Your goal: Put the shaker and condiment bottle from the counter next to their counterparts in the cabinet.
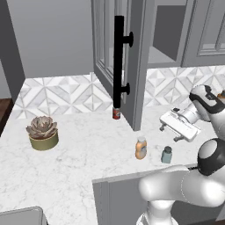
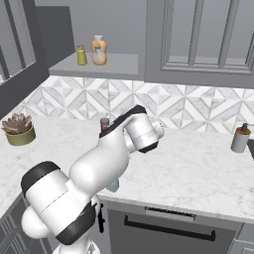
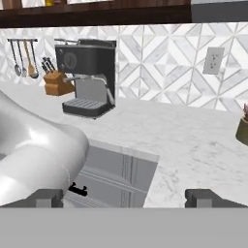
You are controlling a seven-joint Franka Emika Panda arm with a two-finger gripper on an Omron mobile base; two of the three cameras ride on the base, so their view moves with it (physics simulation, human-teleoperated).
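Shaker (image 1: 166, 154) and condiment bottle (image 1: 141, 148) both stood on the desk (image 1: 83, 154), near its front edge, the bottle to the left and the shaker just beside it on the right, apart from each other. To their left the desk held a succulent pot (image 1: 43, 133) and much free marble. A small red can (image 1: 116, 113) stood behind, at the foot of the open cabinet door (image 1: 132, 57). The end effector (image 1: 178, 125) hung above and to the right of the shaker, fully open and with nothing in it. I judged that no object was picked yet; the next move called for turning down over one of them. On the cabinet shelf (image 2: 114, 64) the counterparts (image 2: 92, 51) left room at their right.
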